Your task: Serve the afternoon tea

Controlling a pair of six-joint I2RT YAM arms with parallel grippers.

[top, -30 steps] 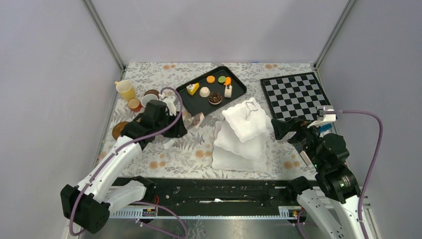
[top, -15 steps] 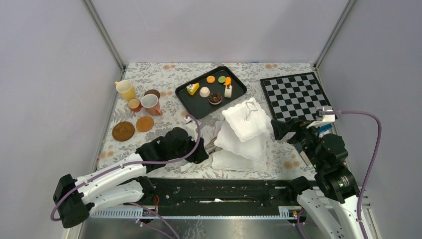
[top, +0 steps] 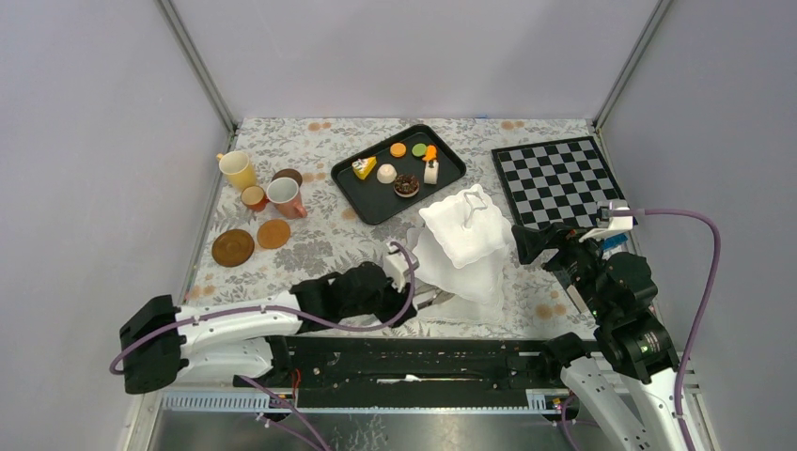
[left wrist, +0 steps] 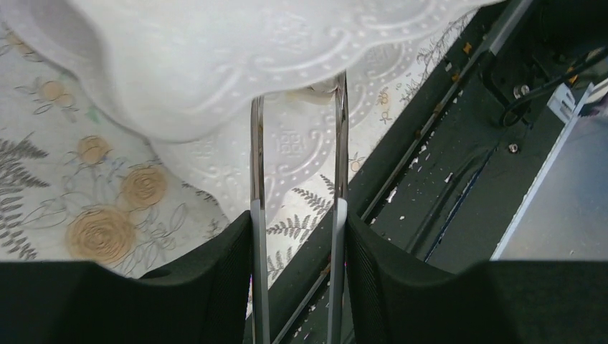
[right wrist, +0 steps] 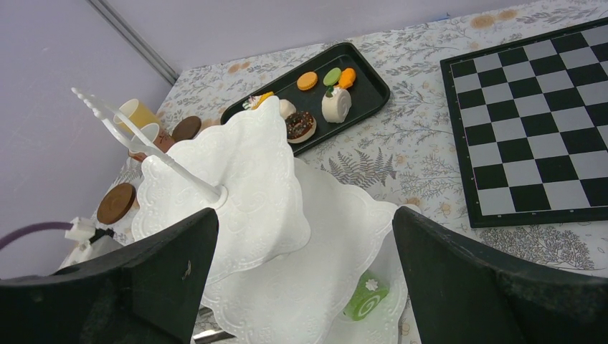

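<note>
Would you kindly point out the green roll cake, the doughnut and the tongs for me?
green roll cake (right wrist: 361, 301), right wrist view, its green side.
doughnut (right wrist: 295, 130), right wrist view, its chocolate top.
tongs (left wrist: 259, 236), left wrist view, left metal arm.

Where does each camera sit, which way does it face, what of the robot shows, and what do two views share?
Top external: above, behind the bases, facing down at the table; both arms show, left gripper and right gripper.
Left wrist: on the left arm, facing along the left fingers, clamping silver tongs reaching under a tier of the stand.
Right wrist: on the right arm, facing across the stand towards the black tray; open right fingers frame it.
Shared: stand in all three; black tray in top external, right wrist.
</note>
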